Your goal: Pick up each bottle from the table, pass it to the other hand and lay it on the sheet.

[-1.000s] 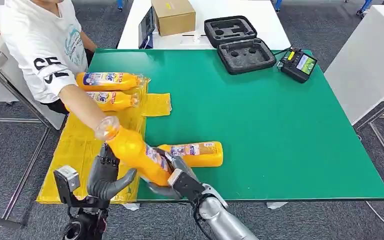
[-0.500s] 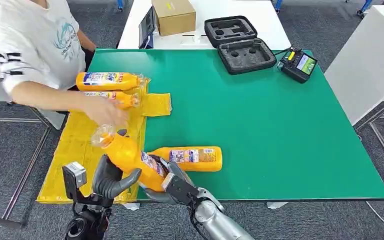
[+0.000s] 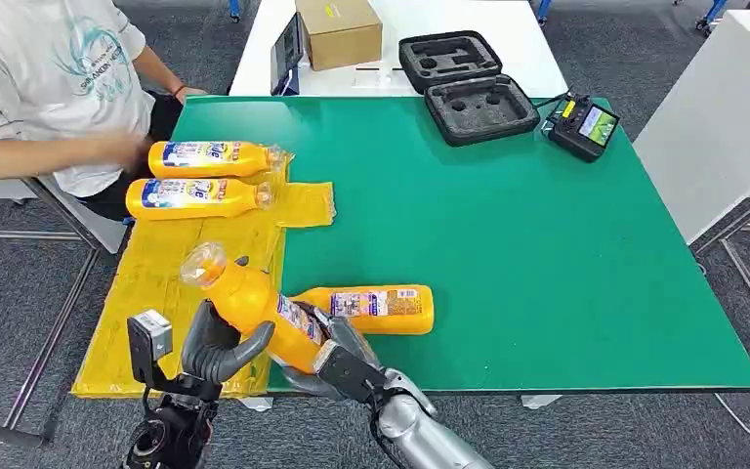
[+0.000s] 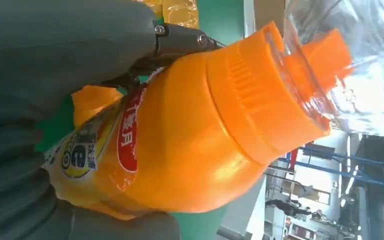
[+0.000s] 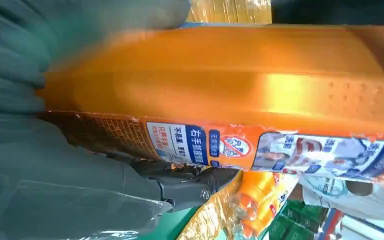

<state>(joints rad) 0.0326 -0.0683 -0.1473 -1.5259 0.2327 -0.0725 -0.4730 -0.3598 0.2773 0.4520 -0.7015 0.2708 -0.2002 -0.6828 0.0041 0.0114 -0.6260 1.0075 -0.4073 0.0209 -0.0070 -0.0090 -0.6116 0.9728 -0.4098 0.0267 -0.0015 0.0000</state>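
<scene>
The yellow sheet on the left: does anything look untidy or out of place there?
Slightly. The yellow sheet is wrinkled and hangs over the green table edge, with a flap folded out near two bottles lying on it. Nothing looks spilled or broken. Both hands, left and right, grip one tilted bottle.

Bright, even overhead light fills the head view, leaving only faint shadows on the matte green worktop (image 3: 508, 244). In the wrist views the glossy orange plastic bottle (image 5: 240, 80) carries a soft highlight band and is blurred at close range; the background beyond is overexposed.
</scene>
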